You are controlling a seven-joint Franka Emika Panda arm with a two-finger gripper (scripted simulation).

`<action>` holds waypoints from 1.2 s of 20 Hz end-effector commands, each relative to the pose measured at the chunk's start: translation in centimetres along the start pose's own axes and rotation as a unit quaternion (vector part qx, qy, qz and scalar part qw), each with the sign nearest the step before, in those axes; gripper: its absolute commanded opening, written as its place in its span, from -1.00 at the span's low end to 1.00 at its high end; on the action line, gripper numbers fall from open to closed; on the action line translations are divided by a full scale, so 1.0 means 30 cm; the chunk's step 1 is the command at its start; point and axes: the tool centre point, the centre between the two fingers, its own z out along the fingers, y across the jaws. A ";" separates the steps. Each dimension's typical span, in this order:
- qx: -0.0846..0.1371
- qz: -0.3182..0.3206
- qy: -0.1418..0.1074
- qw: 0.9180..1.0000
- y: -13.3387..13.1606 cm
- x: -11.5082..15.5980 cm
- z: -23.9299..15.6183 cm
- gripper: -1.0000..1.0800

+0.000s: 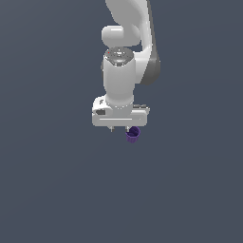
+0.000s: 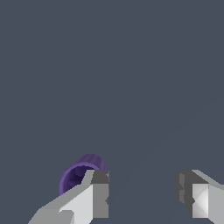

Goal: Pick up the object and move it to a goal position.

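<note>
Plain dark grey-blue bench fills both views, no goal marker visible. One end effector (image 1: 119, 128) at exterior frame centre, fingers spread wide, holding nothing. One purple cup (image 1: 133, 135) just lower right of it, outside one finger (image 2: 97, 192), not between; cup upright, hollow mouth showing. Judgement: sideways shift needed before grasp

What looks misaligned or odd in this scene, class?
The small dark purple hollow cylinder stands upright, its opening facing the wrist camera. It also sits outside the open white gripper, beyond one of the fingers, not between them.
</note>
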 end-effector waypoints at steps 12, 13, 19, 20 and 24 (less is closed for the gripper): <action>0.049 -0.061 0.006 0.997 -0.018 -0.042 0.131 0.23; 0.055 -0.069 0.008 0.996 -0.020 -0.048 0.145 0.23; 0.091 -0.111 0.024 0.989 -0.036 -0.082 0.225 0.23; 0.097 -0.118 0.027 0.988 -0.039 -0.088 0.236 0.23; 0.119 -0.144 0.042 0.982 -0.050 -0.110 0.276 0.23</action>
